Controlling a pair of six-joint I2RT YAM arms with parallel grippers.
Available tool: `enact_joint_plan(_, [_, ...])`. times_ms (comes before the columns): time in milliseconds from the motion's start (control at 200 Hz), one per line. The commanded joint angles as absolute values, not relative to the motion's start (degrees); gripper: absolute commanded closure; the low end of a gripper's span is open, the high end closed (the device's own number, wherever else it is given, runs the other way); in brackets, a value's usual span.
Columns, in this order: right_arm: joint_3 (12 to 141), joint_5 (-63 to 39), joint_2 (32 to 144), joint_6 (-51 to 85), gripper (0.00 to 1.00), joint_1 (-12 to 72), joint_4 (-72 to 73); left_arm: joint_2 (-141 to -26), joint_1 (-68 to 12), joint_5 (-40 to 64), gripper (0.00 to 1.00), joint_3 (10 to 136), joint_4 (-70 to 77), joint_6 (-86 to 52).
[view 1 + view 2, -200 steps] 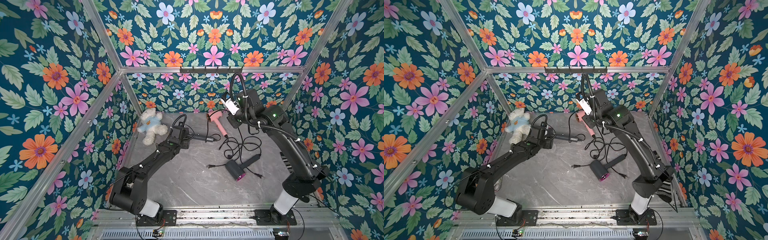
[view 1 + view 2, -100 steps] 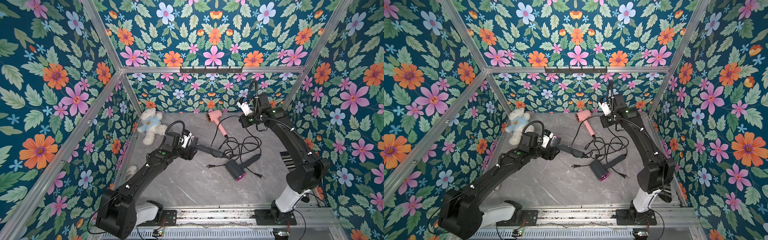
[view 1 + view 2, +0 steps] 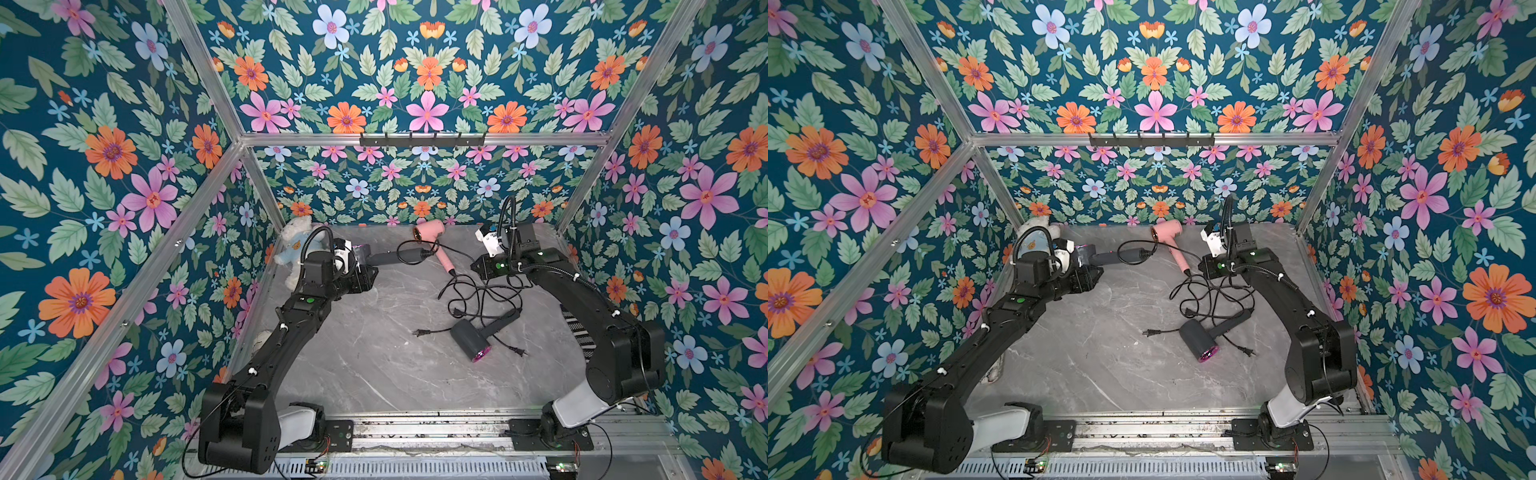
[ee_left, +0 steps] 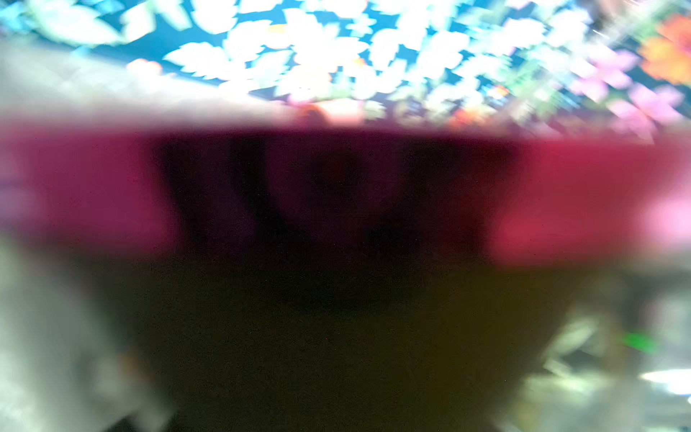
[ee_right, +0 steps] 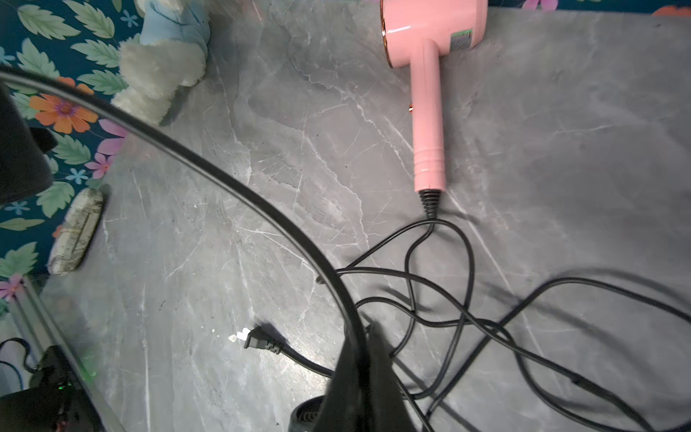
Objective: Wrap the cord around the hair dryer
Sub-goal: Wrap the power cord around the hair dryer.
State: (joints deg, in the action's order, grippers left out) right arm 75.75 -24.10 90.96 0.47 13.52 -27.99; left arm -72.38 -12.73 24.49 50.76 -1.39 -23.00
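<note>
**Tools, hair dryer and cord: holdings and positions**

Left tool (image 3: 366,260): closed on the head end of the grey hair dryer (image 3: 388,258). The dryer is held clear of the tabletop (image 3: 365,374) toward the back left. Its handle lies roughly level and points toward the right arm. The left wrist view is too blurred to show more than a magenta band and a dark mass.

Right tool (image 5: 359,346): closed narrow on the cord (image 5: 336,288), which arcs away from the fingertips above the tabletop. In both top views the cord makes a small loop at the end of the grey handle.

Pink hair dryer (image 3: 431,231): lying at back centre, handle toward the front.

Magenta-mouthed hair dryer (image 3: 471,338): lying right of centre, nearer the front.

Loose cords (image 3: 478,293): tangled between those two dryers, flat on the tabletop.

Plush toy (image 3: 296,245): back left corner, behind the left arm.
</note>
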Motion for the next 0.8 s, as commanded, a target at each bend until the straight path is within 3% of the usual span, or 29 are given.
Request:
enact_joint_plan(0, [72.21, -26.66, 89.80, 3.44, 1.00, 14.50, -23.13, -74.40, -12.47, 16.79, 1.00, 52.16, 0.87, -29.08])
enact_joint_plan(400, [66.13, -20.32, 84.82, -3.09, 1.00, 25.41, -35.47, -83.82, -12.57, -6.00, 1.00, 53.84, 4.93, -35.78])
enact_joint_plan(795, [75.81, -14.59, 81.56, -8.26, 1.00, 38.28, -56.35, -93.65, -14.31, -22.97, 1.00, 58.79, 2.99, -31.04])
